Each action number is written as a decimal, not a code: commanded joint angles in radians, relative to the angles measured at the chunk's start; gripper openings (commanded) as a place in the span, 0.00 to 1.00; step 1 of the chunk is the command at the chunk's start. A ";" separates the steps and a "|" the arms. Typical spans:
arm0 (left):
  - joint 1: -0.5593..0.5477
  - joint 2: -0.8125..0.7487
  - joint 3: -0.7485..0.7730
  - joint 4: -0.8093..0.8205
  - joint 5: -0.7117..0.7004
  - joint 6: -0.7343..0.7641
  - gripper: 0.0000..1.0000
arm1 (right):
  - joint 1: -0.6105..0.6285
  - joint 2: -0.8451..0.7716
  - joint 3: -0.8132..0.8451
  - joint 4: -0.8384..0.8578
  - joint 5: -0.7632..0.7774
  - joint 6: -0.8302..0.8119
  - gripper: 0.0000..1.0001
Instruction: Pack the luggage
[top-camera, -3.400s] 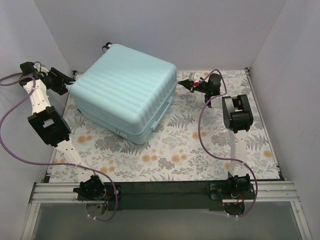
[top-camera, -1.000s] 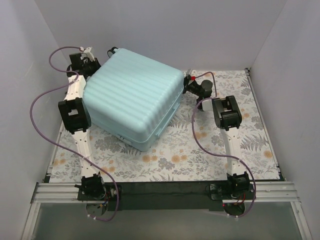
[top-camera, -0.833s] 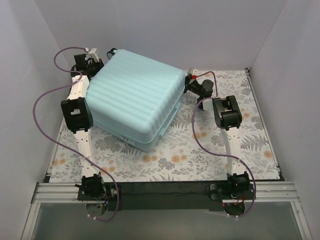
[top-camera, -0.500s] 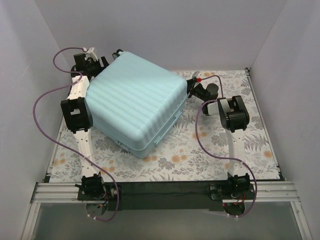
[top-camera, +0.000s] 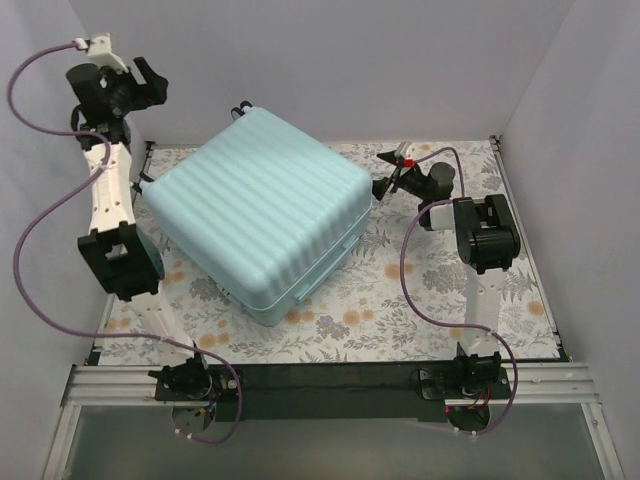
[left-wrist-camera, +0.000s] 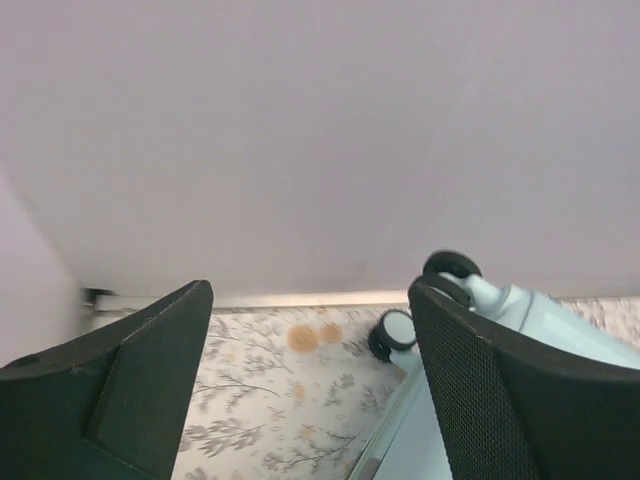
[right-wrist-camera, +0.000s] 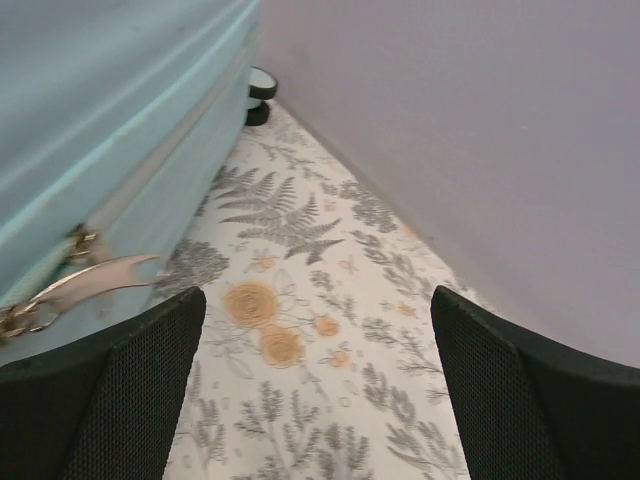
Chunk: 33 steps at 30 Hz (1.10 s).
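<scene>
The left arm has swung up and away from the back corner of the case since a moment ago. The left gripper now hangs high in the far left corner, near the back wall. Its fingers are spread wide with nothing between them; its own camera looks through the gap at wall and cloth. The luggage has turned a little. It lies shut and flat on the floral tablecloth, left of centre, one corner pointing at the near edge. Its black wheels are at the far end by the wall.

The right gripper has backed off slightly and sits just beside the case's right side. It too is wide open and empty; I cannot tell whether a fingertip touches the shell. From its wrist, a metal zip pull sticks out of the seam close to the left finger.

The left arm's black elbow stands in front of the case's left edge. Purple cables loop off both arms.
</scene>
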<state>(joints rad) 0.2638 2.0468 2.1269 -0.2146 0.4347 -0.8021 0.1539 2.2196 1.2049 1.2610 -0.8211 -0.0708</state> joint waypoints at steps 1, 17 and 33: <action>0.051 -0.221 -0.131 -0.058 -0.097 0.011 0.78 | -0.042 -0.043 0.109 -0.167 0.071 -0.057 0.98; 0.098 -0.961 -0.837 -0.579 -0.387 -0.020 0.18 | 0.044 -0.064 0.179 -0.291 -0.096 0.100 0.97; -0.107 -0.487 -0.731 -0.440 0.085 0.035 0.09 | 0.119 -0.483 -0.373 -0.187 -0.297 -0.035 0.95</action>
<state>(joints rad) 0.3115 1.4616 1.2964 -0.8131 0.2424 -0.7685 0.1909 1.8488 0.9363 1.0031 -0.8722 -0.1108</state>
